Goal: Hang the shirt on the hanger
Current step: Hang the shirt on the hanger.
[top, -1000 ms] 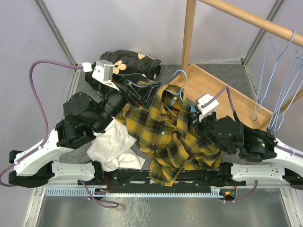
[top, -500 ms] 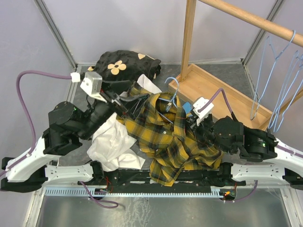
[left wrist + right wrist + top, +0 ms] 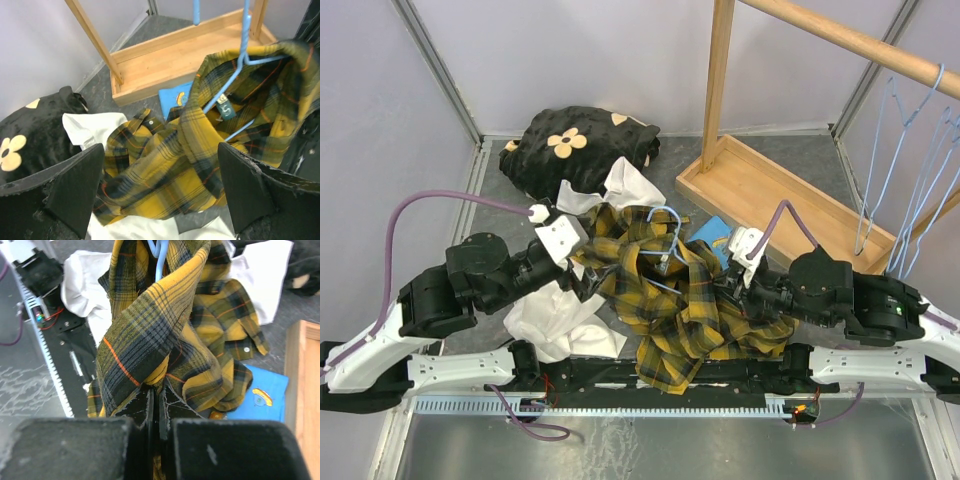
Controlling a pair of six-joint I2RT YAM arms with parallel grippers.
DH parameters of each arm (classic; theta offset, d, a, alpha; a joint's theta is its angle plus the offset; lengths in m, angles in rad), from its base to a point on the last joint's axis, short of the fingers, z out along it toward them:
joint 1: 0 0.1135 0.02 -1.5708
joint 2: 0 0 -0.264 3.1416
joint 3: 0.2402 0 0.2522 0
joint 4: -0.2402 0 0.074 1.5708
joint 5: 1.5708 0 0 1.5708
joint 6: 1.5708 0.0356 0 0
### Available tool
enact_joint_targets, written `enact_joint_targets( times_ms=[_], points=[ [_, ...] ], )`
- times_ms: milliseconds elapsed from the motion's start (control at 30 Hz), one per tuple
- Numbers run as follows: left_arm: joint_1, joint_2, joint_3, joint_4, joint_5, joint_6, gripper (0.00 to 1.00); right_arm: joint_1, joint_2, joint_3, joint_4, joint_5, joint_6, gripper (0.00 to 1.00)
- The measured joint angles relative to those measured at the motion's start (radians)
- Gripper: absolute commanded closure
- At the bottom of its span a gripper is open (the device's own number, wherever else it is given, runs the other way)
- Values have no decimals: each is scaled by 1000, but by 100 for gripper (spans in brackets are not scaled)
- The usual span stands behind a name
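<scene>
The yellow-and-black plaid shirt (image 3: 675, 310) lies bunched between the two arms. The pale-blue hanger (image 3: 665, 245) rises out of its collar, its wire running under the collar fold (image 3: 235, 65). My right gripper (image 3: 735, 285) is shut on a fold of the shirt (image 3: 150, 350), and the hanger (image 3: 157, 255) shows just above that fold. My left gripper (image 3: 595, 278) hangs open over the shirt's left side (image 3: 160, 170). Its fingers (image 3: 75, 187) stand wide apart and hold nothing.
A white garment (image 3: 555, 315) lies under the left arm, and a black flowered cloth (image 3: 575, 145) behind it. The wooden rack base (image 3: 780, 195) and rail (image 3: 840, 40) stand at the back right with spare hangers (image 3: 910, 170). A blue item (image 3: 712, 232) lies by the shirt.
My left gripper has swung down and nearer, from over the black cloth to over the shirt's left side. The shirt has bunched up and the hanger has shifted left. The right gripper stays shut.
</scene>
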Motion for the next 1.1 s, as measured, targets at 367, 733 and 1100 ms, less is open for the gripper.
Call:
enact_joint_targets(
  times_ms=[367,733,1100],
  points=[
    [0,24,18,-120,126,140,1,0,42,24,-53,-230,-1,100],
    [0,-21,18,-176,274,166,0,0,34,36,-71,-332,-1,100],
    [0,-103,-43,-192,370,156,0,0,-8,74,-94,-403,-1,100]
  ],
)
